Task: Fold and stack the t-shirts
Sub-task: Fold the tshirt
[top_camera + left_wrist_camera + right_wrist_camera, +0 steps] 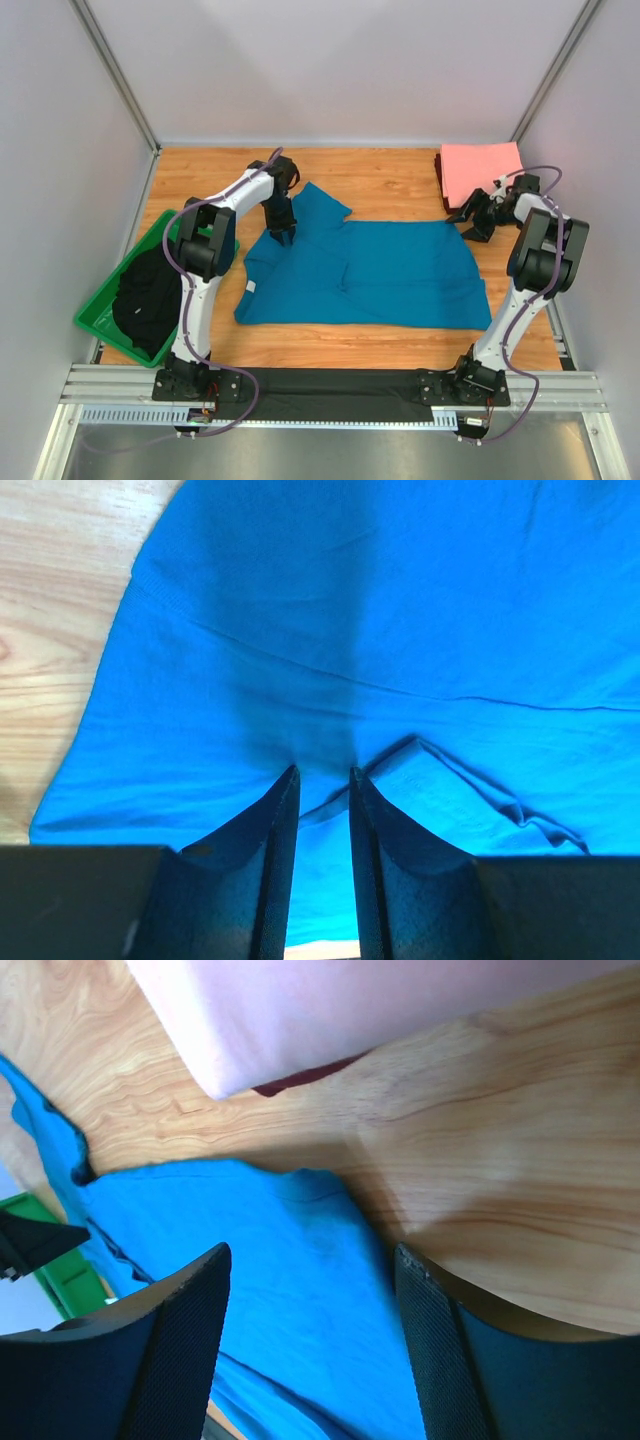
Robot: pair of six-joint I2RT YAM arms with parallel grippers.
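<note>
Left claw (322, 772) is tips-down on the teal shirt (390, 275), fingers a narrow slit apart; gripping or not, I can't tell. Right claw (311, 1250) gapes wide above the shirt's back right corner. The teal shirt lies spread mid table (390, 190), and the folded pink shirt (480, 165) is in the back right corner.

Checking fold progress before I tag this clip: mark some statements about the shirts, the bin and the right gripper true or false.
1. The teal t-shirt lies spread out, not yet a folded rectangle. True.
2. The pink t-shirt lies on the teal one. False: it lies folded and apart, at the far right corner.
3. The right gripper holds the pink t-shirt. False: its jaws are open and empty.
4. The green bin holds dark cloth. True.
</note>
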